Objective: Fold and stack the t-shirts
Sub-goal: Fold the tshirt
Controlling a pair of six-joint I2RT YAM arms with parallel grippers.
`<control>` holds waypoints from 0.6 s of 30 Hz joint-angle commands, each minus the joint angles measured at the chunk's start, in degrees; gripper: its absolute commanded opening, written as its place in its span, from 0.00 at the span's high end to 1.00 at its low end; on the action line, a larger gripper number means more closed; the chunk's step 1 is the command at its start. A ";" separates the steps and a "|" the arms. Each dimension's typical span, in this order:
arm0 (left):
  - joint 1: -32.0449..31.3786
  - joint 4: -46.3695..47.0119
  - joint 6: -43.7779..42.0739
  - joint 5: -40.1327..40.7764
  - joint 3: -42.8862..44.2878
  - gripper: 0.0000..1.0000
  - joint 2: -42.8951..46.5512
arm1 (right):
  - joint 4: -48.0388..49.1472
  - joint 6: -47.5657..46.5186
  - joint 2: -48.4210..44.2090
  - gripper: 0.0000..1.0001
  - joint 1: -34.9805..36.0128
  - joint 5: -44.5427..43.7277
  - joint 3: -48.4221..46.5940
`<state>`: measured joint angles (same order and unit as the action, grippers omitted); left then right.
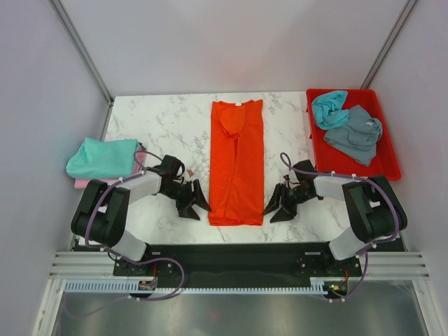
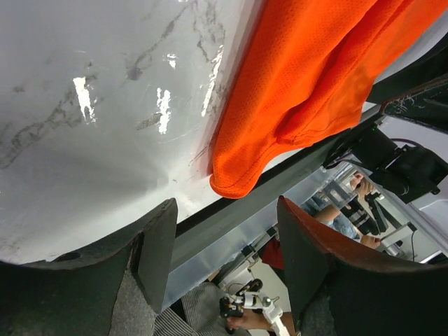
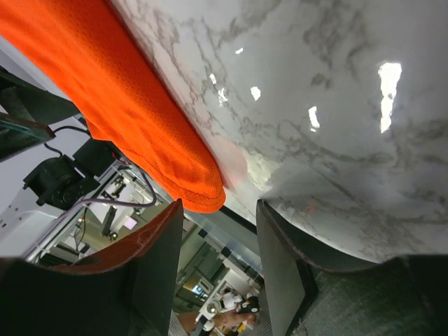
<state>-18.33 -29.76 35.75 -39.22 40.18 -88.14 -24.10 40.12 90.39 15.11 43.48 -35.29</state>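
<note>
Marble bench [image 1: 168, 126] carries the orange shirt [image 1: 236, 168] as a long narrow strip down the frame's centre. Its hem lies at the lower edge, where the left fingers [image 1: 201, 199] and right fingers [image 1: 284, 211] stand spread and empty just beside its two corners. If either pair catches only the top layer, the strip would likely peel open on lifting, and unequal bites would skew the fold; the hem lies just short of the bench edge, not over it.

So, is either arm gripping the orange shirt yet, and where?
Nothing is held. The left gripper and right gripper flank the orange t-shirt at its near corners, jaws open and empty.
</note>
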 commanded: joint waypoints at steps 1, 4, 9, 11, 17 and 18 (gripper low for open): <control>0.22 1.46 2.57 -0.16 -0.72 0.34 -0.81 | 3.17 1.81 1.28 0.46 0.44 -2.78 0.66; 0.22 2.68 2.92 0.20 -1.25 0.33 -1.51 | 5.28 3.12 2.51 0.47 0.97 -3.06 1.36; 0.13 4.79 4.68 0.64 -0.99 0.35 -3.18 | 7.22 3.74 4.44 0.48 2.46 -2.97 0.49; 0.13 5.06 4.59 0.29 -0.81 0.36 -3.62 | 7.31 3.91 4.71 0.48 3.16 -2.62 -0.22; -1.27 6.29 5.56 -0.94 -1.16 0.39 -4.32 | 7.75 4.71 5.15 0.49 4.40 -2.70 -0.22; -1.45 6.55 5.65 -1.03 -1.07 0.40 -4.50 | 7.75 4.71 5.06 0.49 4.40 -2.70 -0.31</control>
<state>-18.87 -25.30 39.20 -39.40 39.13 -91.90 -16.73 44.21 93.71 19.00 44.56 -35.68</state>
